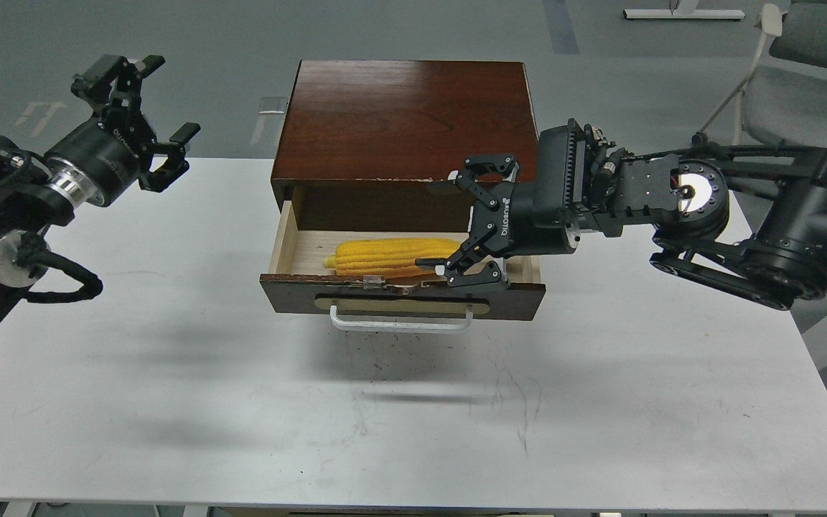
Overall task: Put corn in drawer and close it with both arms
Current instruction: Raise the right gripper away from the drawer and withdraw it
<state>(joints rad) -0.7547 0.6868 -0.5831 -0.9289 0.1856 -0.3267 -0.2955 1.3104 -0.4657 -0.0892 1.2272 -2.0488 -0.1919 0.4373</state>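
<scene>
- The white table [413,431] is closest, with faint dark scuff marks on its top.
- The drawer [403,298] is pulled out toward the front. Its dark brown front has a white bar handle [400,323] on a tan plate.
- The corn [395,256] lies on its side inside the drawer, on the pale wood, with its stem end to the left.
- The right arm reaches in from the right, stretched out sideways. The right gripper [456,226] has its fingers spread wide apart, one above and one below. The lower finger seems to sit over the right part of the corn, but I cannot tell if it touches.
- The left gripper [162,118] is held up, well apart from the drawer, with its fingers spread and nothing between them.
- The dark brown cabinet [406,118] top is behind the drawer.
- A gray chair [808,79] stands far back on the right.
</scene>
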